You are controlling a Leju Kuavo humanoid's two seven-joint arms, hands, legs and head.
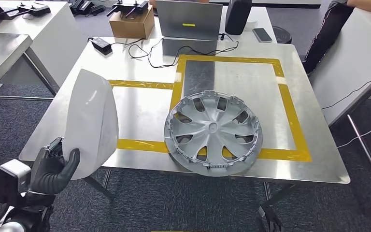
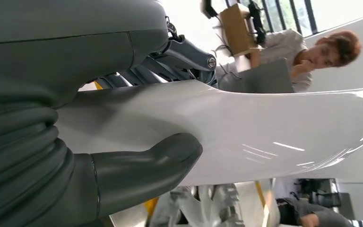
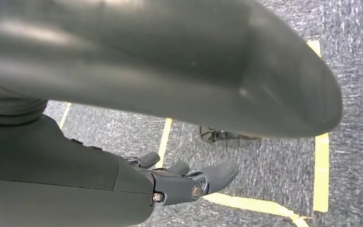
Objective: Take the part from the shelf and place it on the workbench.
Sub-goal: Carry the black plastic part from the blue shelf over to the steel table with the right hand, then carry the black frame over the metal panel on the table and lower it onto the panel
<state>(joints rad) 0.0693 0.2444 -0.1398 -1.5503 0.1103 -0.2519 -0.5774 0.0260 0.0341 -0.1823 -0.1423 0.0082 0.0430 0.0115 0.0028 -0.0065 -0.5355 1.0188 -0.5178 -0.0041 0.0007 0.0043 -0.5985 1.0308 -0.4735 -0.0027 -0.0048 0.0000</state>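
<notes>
You saw a dark grey left hand (image 1: 53, 171) with a thick rubbery thumb, ribbed wrist cover, silver screws at the right hand's (image 3: 189, 182) dark fingers (image 3: 220, 172).

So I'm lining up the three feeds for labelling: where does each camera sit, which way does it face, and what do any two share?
Head view: high on the robot, looking forward and down at the steel workbench, with the hubcap on it; the left hand grips the white part.
Left wrist view: behind the left hand, looking along the white part toward a seated person.
Right wrist view: behind the hanging right hand, facing grey carpet with yellow tape.
Shared: head and left wrist views both show the white part, the left hand and the hubcap.
</notes>
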